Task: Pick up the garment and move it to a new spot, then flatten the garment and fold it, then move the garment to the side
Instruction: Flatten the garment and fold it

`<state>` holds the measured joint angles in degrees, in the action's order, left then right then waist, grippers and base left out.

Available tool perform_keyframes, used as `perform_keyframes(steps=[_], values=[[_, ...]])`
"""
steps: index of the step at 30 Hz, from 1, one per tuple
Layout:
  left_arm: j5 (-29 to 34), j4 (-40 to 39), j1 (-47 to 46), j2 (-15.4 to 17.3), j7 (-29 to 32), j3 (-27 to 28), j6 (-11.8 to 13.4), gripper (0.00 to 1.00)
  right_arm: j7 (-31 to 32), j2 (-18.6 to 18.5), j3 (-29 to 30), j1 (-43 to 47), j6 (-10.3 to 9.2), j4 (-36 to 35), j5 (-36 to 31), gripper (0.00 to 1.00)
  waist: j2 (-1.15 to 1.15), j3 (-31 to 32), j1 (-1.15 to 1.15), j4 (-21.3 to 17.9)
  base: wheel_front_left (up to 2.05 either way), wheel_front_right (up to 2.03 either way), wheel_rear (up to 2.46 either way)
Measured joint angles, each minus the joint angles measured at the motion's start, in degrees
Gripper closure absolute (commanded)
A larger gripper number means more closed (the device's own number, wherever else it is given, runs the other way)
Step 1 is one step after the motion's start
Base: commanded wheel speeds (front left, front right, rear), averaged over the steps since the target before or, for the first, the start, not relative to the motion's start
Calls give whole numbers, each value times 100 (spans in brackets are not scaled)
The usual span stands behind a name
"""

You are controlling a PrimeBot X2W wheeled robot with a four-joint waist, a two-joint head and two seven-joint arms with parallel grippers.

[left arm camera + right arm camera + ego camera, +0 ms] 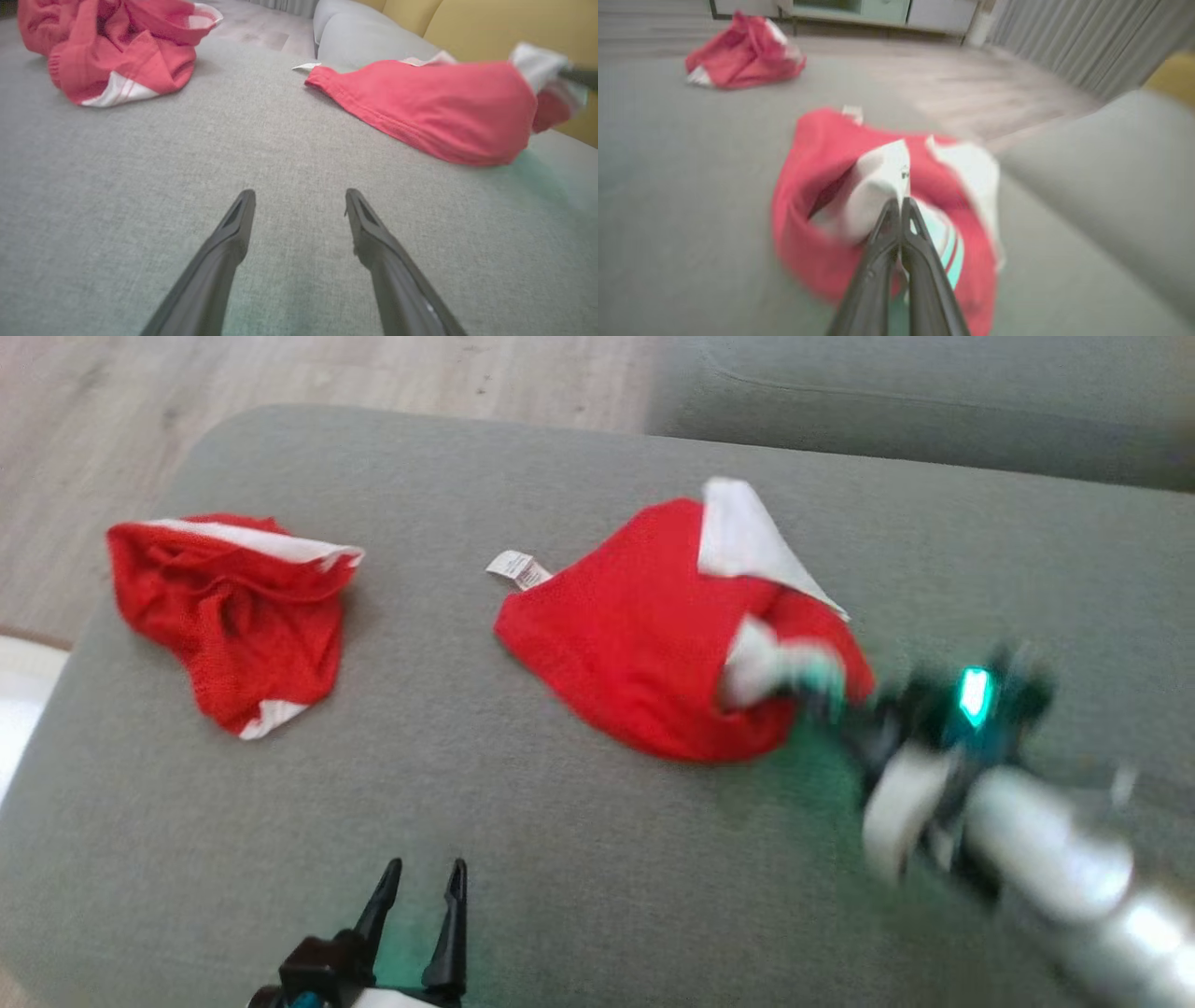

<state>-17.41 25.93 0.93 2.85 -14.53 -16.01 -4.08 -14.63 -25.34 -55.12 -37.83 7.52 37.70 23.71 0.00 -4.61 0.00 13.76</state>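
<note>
head view: I see the garment point(635, 635) crumpled on the right of the sofa cushion point(560, 896), and a second red garment point(233, 607) at the left. The right gripper point(798, 683) is blurred at its white hem point(758, 663).
left wrist view: left gripper point(299, 193) spread wide, empty, over bare cushion at the near edge.
right wrist view: right gripper point(900, 201) pinched closed on the white hem.
progress: I judge this the pick-up step. The move, flatten, fold and set-aside are all left.

The left end effector point(300, 192), fingers spread, hovers over a grey cushion point(140, 186); a crumpled red garment point(112, 51) lies upper left, a flatter red garment point(434, 107) right.
</note>
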Motion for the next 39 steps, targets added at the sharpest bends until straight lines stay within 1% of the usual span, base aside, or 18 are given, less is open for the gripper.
perform_keyframes(steps=[2, 3, 6, 7, 8, 9, 10, 11, 12, 13, 18, 20, 23, 28, 31, 33, 37, 39], values=[[35, 1, -5, 1, -1, 55, -3, 0, 1, 33, -249, 622, 0, 8, 334, 100, 0, -5, 0, -126, 0, 0, 0], [42, 1, -13, 1, 0, 86, -3, 0, 1, 69, -250, 861, 0, 21, 461, 100, 0, -6, 0, -189, 0, 0, 0], [79, -7, -93, 1, 0, 138, -4, 0, 1, 260, 110, 1181, 0, 94, 669, 100, 0, 9, 0, -373, 0, 0, 0], [91, -13, -113, 0, 0, 148, -5, 0, 1, 358, 350, 1196, 0, 112, 733, 89, 0, 19, 0, -433, 0, 0, 0], [91, -14, -124, -1, 0, 163, -7, 0, 1, 448, 577, 1199, 0, 108, 751, 33, 0, 30, 0, -487, 0, 0, 0], [91, -13, -128, -2, 0, 174, -31, 0, 1, 513, 756, 1202, 0, 104, 714, 29, 0, 43, 0, -540, 0, 0, 0], [94, -13, -129, 0, 0, 189, -52, 0, 1, 580, 956, 1232, 0, 110, 670, 38, 0, 58, 0, -592, 0, 0, 0], [103, -11, -129, -1, 0, 205, -55, 0, 1, 643, 1172, 1290, 0, 120, 616, 43, 0, 74, 0, -641, 0, 0, 0], [114, -11, -129, 0, 0, 215, -66, 0, 1, 684, 1390, 1363, 0, 140, 534, 33, 0, 91, 0, -688, 0, 0, 0], [137, -11, -129, 0, 0, 226, -76, 0, 1, 706, 1626, 1454, 0, 145, 419, 2, 0, 106, -1, -734, 0, 0, 0], [140, -19, -130, 0, 0, 193, -103, 0, 1, 812, 3244, 1852, 0, 55, -287, 0, 0, 173, 0, -898, 0, 0, 0], [138, -24, -131, 0, 0, 129, -105, 0, 1, 976, 3806, 1998, 0, -181, -569, 0, 0, 191, 0, -950, 0, 0, 0], [123, -51, -158, 1, 0, -1, -148, 0, 1, 1337, 4323, 2297, 0, -538, -947, 0, 0, 203, -1, -1020, 0, 0, 0], [-31, -211, -478, 1, 0, -581, -207, 0, 1, 1757, 4589, 2794, 0, -714, -1278, 0, 0, 153, -1, -1143, 0, 0, 0], [-292, -212, -834, -1, 0, -1092, -256, 0, 1, 1812, 4593, 2843, 0, -728, -1324, 0, 0, 90, 0, -1225, 0, 0, 0], [-613, -165, -1068, -4, 0, -1380, -257, 0, 1, 1818, 4575, 2842, 0, -735, -1332, 0, 0, 45, 0, -1287, 0, 0, 0], [-958, 8, -1477, -4, 0, -1723, -227, 0, 1, 1829, 4484, 2829, 0, -728, -1371, 0, 0, -60, 0, -1425, 0, 0, 0], [-1087, 80, -1651, -8, 0, -1852, -124, 0, 1, 1829, 4473, 2795, 0, -706, -1371, 0, 0, -115, 0, -1496, 0, 0, 0]])
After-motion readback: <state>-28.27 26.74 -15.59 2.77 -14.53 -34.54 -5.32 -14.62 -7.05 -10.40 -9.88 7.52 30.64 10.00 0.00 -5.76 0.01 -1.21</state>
